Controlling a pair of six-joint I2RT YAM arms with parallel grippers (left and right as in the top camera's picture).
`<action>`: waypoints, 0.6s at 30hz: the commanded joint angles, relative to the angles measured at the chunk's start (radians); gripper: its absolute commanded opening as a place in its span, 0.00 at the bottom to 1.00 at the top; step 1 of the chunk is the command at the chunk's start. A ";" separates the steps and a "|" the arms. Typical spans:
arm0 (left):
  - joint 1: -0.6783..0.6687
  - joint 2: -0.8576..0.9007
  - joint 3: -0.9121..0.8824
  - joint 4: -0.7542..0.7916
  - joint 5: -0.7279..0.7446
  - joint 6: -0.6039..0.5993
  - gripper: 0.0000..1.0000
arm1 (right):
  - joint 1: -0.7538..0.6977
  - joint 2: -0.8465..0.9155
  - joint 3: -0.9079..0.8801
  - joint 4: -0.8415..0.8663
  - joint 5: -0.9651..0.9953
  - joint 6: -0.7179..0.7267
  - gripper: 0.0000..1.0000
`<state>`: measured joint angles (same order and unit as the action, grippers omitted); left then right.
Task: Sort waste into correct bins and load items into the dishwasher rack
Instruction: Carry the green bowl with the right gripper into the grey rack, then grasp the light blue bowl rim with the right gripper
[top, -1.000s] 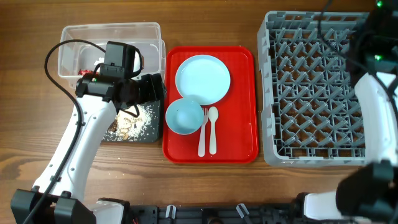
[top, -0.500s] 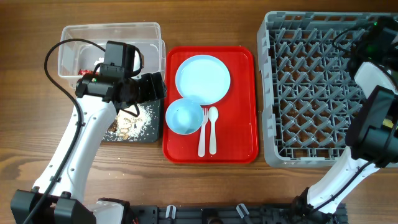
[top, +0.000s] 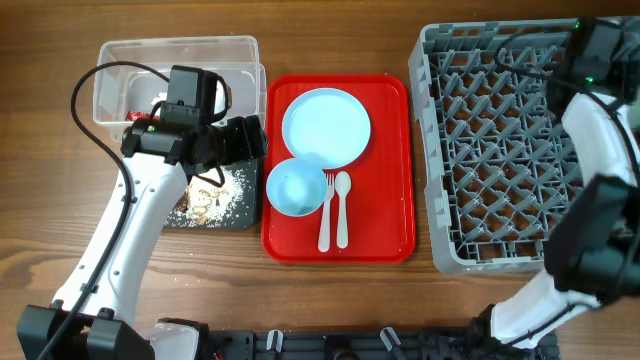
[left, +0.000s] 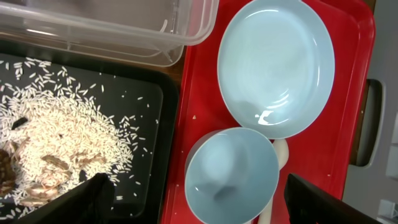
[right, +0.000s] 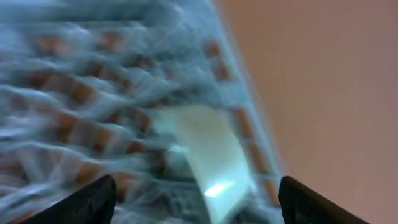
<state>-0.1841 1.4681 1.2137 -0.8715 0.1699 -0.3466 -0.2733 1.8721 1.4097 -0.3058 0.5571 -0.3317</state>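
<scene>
Left gripper, spread and empty, hovers where the black tray meets the red tray; descending askew could flick the white plastic spoon (right gripper, likewise spread, at the table's far-right corner).

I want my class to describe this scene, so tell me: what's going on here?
Two robot arms are clearing a meal tray. The left gripper hangs open and empty where the black tray, holding food leftovers, meets the red tray. The pale blue plate, pale blue bowl, fork and spoon lie on the red tray, not yet loaded. The right gripper is open above the grey rack; its view is blurred, showing the rack's grid and a pale green shape.
</scene>
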 joint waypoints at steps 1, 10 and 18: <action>-0.002 -0.013 -0.003 0.002 -0.008 -0.009 0.89 | 0.030 -0.124 -0.003 -0.125 -0.637 0.191 0.83; 0.175 -0.013 -0.004 -0.196 -0.200 -0.246 1.00 | 0.563 -0.209 -0.021 -0.616 -0.938 0.365 0.82; 0.267 -0.013 -0.003 -0.196 -0.152 -0.246 1.00 | 0.880 0.022 -0.031 -0.588 -0.771 0.685 0.66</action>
<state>0.0780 1.4677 1.2125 -1.0664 0.0067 -0.5755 0.5789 1.8168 1.3945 -0.9070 -0.2867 0.2142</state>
